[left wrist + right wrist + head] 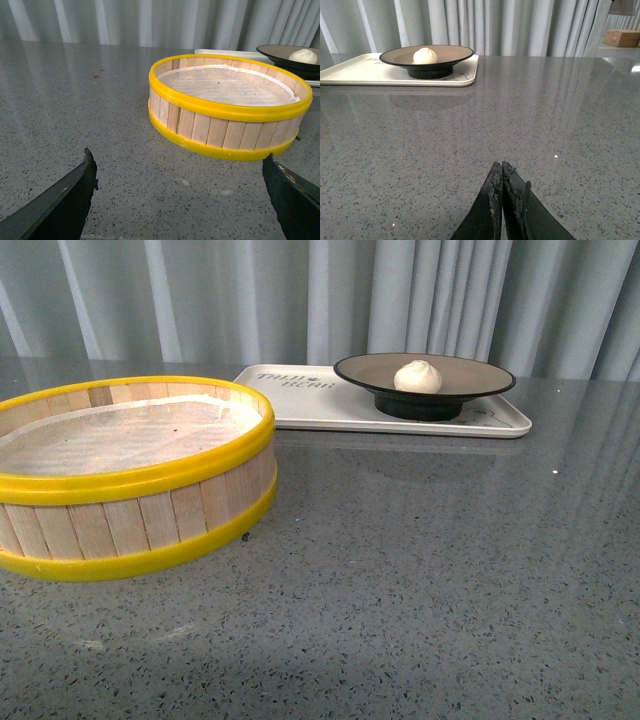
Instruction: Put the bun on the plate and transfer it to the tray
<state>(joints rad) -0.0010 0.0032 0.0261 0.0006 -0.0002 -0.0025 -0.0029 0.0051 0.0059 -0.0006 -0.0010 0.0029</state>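
The off-white bun (417,376) rests in the brown-grey plate (470,371) with a black rim, and the plate stands on the cream-white tray (310,405) at the back of the table. The right wrist view shows the same bun (425,55), plate (452,52) and tray (355,72) far ahead. My right gripper (501,165) is shut with nothing in it, low over the grey tabletop. My left gripper (179,161) is open and empty, its fingers (75,192) wide apart, short of the steamer basket. Neither arm shows in the front view.
A yellow-rimmed wooden steamer basket (130,475) lined with white paper stands at front left, also in the left wrist view as the basket (227,107). Grey curtains hang behind the table. A cardboard box (624,37) sits far off in the right wrist view.
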